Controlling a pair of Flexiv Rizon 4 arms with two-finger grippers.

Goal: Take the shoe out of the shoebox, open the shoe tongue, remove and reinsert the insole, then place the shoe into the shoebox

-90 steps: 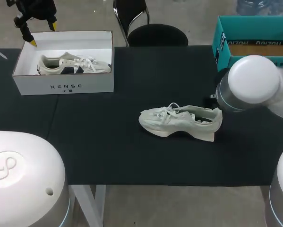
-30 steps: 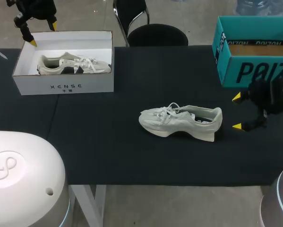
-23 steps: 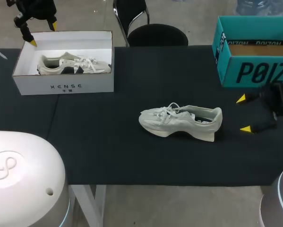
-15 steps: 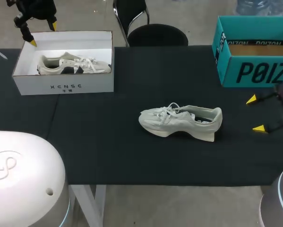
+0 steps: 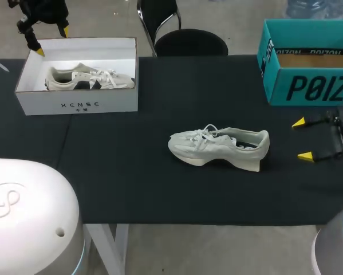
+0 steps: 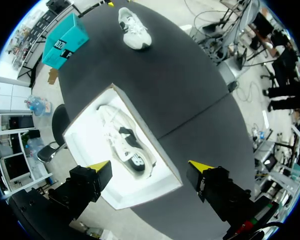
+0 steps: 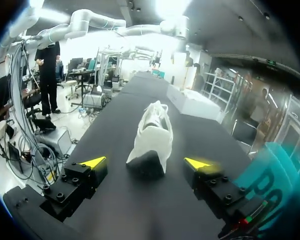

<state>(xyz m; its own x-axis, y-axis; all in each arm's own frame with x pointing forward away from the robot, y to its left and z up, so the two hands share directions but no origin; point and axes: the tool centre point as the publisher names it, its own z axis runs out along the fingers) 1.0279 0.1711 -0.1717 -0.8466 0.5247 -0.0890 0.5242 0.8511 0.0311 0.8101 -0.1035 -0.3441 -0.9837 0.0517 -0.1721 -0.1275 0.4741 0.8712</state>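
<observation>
A pale grey-white shoe [image 5: 220,146] stands on its sole in the middle of the black table [image 5: 160,189], toe to the left. My right gripper [image 5: 302,139] hovers open just right of its heel; in the right wrist view the shoe [image 7: 152,132] lies ahead of that gripper [image 7: 145,162], heel nearest, nothing between the fingers. A white shoebox [image 5: 28,98] at the far left holds a second white shoe [image 5: 88,77]. My left gripper [image 5: 51,40] hangs open over the box's back left corner. The left wrist view looks down between its fingers [image 6: 150,165] at the boxed shoe [image 6: 124,150].
A teal box [image 5: 308,63] stands open at the back right, close behind my right gripper. A black chair [image 5: 185,40] sits behind the table's far edge. The table's front edge runs below the loose shoe.
The right arm's bulk swung away from the shoe. Its gripper drew back to the right, then came a little leftward toward the heel. The left arm and both shoes stayed still.
</observation>
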